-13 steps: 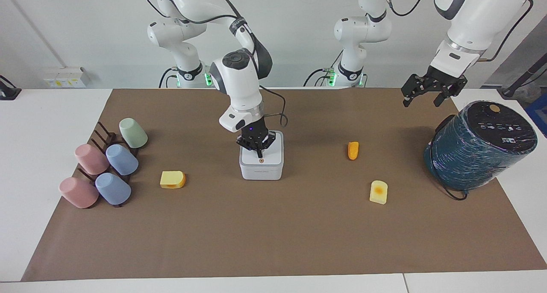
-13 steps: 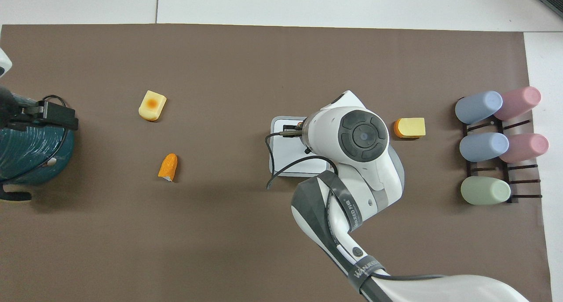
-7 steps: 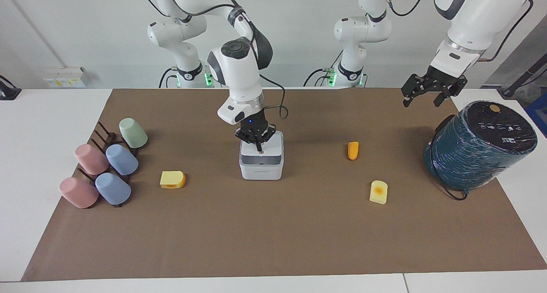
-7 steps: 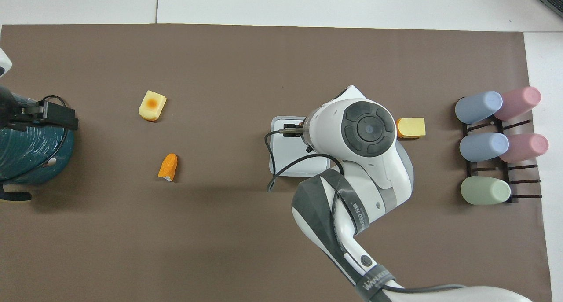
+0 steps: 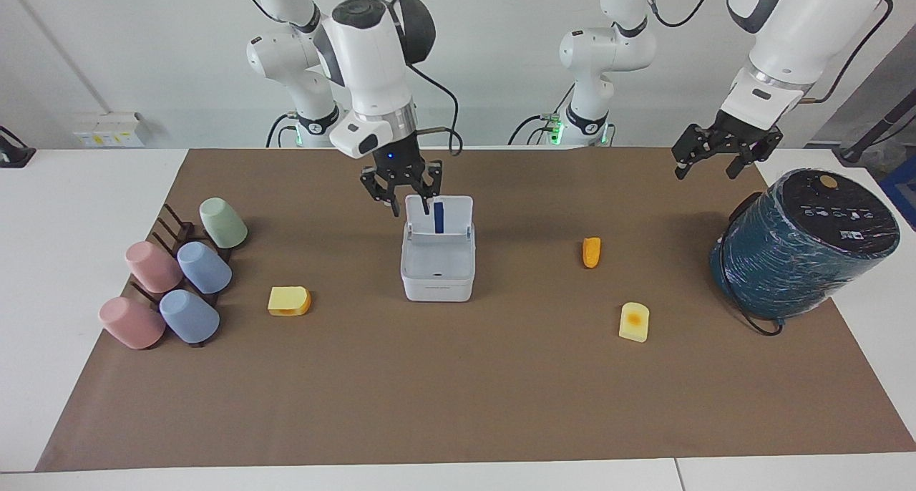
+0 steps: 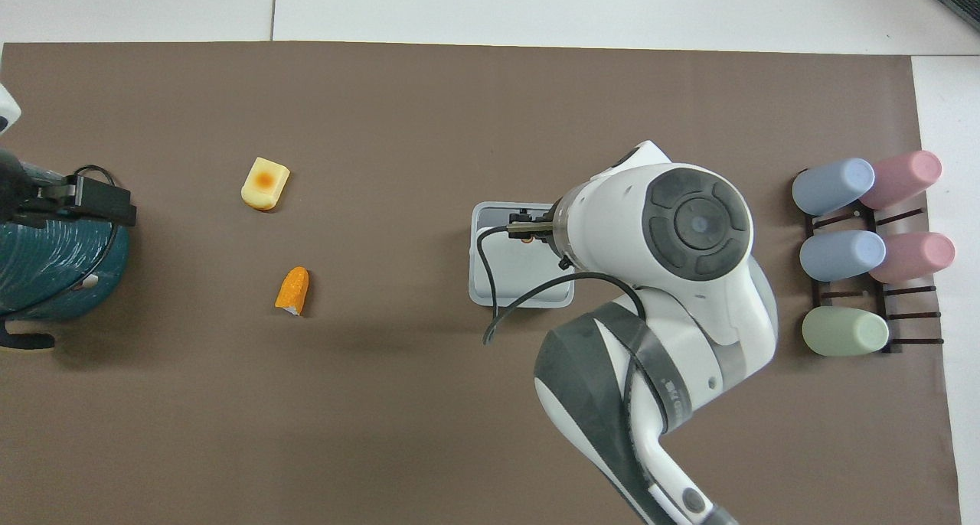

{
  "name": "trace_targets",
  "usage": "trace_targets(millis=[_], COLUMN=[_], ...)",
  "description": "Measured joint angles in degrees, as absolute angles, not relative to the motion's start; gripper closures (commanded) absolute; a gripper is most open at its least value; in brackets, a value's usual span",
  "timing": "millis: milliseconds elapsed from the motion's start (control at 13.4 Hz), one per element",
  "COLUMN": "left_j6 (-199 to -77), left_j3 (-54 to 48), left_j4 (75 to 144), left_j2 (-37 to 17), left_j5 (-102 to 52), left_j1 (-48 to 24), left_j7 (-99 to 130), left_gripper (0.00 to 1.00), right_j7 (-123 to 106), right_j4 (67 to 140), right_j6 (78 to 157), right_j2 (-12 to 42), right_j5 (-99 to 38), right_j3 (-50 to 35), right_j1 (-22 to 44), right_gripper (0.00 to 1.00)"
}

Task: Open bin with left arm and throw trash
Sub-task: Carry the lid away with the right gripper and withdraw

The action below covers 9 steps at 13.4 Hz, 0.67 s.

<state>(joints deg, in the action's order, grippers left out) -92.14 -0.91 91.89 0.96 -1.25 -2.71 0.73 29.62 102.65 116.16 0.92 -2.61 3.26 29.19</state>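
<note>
**Bin lid up, trash still on the mat**

The small white square plastic bin (image 5: 437, 268) sits mid-bench on the brown paper mat (image 5: 458, 405), its hinged lid (image 5: 439, 215) standing upright at the edge nearer the robots, a blue strip showing on the lid's inner face. The box is open and nothing shows inside it.

The right gripper (image 5: 405, 199) hangs in the air over the raised lid's edge toward the right arm's end, just beside it — its black fingers (image 5: 392, 203) are spread and hold nothing. In the overhead view the right arm's big white wrist covers the gripper.

The left gripper (image 5: 718, 163) hangs over the mat near the left arm's end of the bench, close to the big dark teal wrapped cylinder (image 5: 803, 244); its fingers are spread wide and empty, and this arm waits.

All three bits of trash lie on the mat, apart from the bin. The yellow foam slice with an orange crust (image 5: 289, 301) lies toward the right arm's end, between the bin and the rack of pastel cups (image 5: 175, 283). The small orange foam piece (image 5: 591, 252) and the pale yellow piece with an orange spot (image 5: 633, 322) lie toward the left arm's end — the orange one nearer to the robots.
</note>
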Motion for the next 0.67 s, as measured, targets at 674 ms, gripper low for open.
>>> trace_targets(millis=[674], left_j6=[-92.1], left_j3=[-0.9], left_j4=[91.9], left_j2=[1.0], left_j5=[-1.3], left_j1=[-2.7], left_j7=[0.7], left_gripper=[0.0], right_j7=[23.0], right_j4=[102.9], right_j6=[111.9], right_j2=[-2.5], right_j5=[-1.8], right_j3=[3.5], right_j1=[19.4], right_gripper=[0.0])
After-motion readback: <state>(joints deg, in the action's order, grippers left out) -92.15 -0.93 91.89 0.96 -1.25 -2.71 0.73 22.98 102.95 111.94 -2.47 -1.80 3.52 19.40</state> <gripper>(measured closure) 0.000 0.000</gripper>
